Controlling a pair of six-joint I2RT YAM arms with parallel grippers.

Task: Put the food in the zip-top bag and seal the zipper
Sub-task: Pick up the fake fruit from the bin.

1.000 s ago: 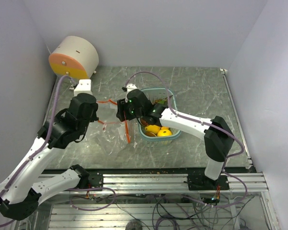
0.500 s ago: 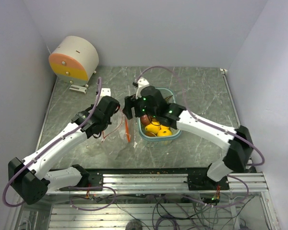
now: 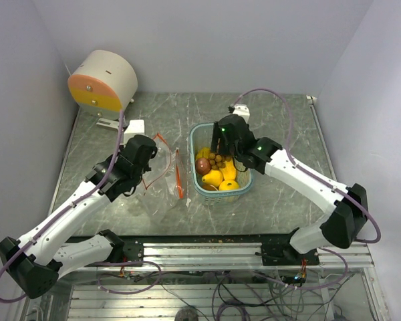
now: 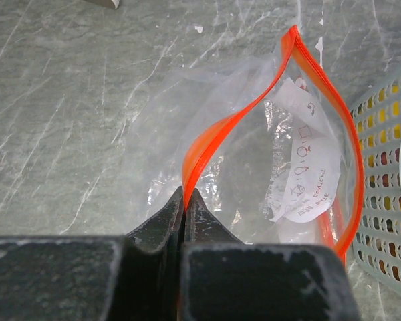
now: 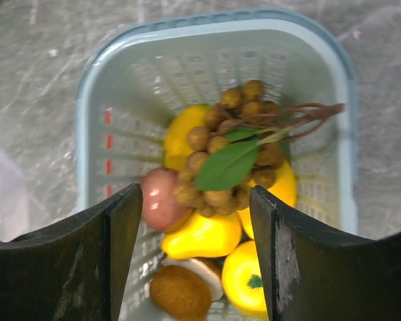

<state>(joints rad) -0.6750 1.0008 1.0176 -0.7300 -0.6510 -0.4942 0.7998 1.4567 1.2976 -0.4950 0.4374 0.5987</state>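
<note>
Hovering wide right jaws over grape bunch; left jaws pinching bag zipper

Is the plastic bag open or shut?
The zip-top bag is open: its orange zipper strips bow apart; the left gripper pinches one.

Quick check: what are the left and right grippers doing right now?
Left gripper: shut on the zip-top bag, pinching its orange zipper edge.
Right gripper: open, holding nothing, above the basket.

right fingers apart over basket | grape bunch atop yellow fruits | red fruit touching bunch
</note>
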